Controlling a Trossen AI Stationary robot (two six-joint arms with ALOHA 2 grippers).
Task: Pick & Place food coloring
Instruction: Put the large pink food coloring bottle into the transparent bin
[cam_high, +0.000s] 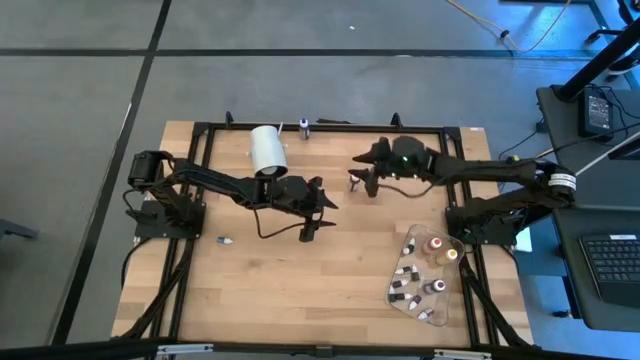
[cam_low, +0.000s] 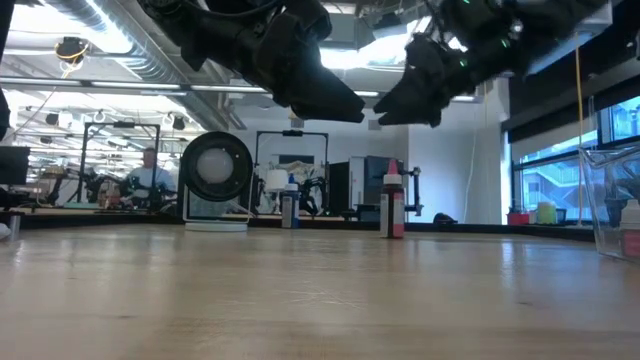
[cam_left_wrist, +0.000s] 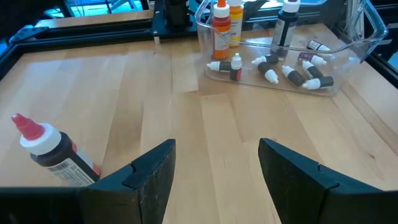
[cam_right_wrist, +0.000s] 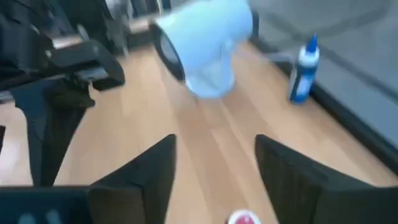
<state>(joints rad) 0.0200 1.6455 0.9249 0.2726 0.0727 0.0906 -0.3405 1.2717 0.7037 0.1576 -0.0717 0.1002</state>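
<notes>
Right wrist view blurred — red-capped bottle (cam_right_wrist: 242, 218) cut off, perhaps food coloring.

Two matte-black jointed arms — the left arm (cam_high: 215, 185) trailing a looped black cable, the right arm (cam_high: 490, 172) showing a green light and a white band. Each ends in broad, wedge-shaped dark fingers (cam_left_wrist: 146, 180).

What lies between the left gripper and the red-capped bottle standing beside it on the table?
Nothing visible does. In the left wrist view the red-capped bottle stands on bare wood just beside the open left gripper. The wood from there to the clear container holding the other bottles also shows nothing on it.
</notes>
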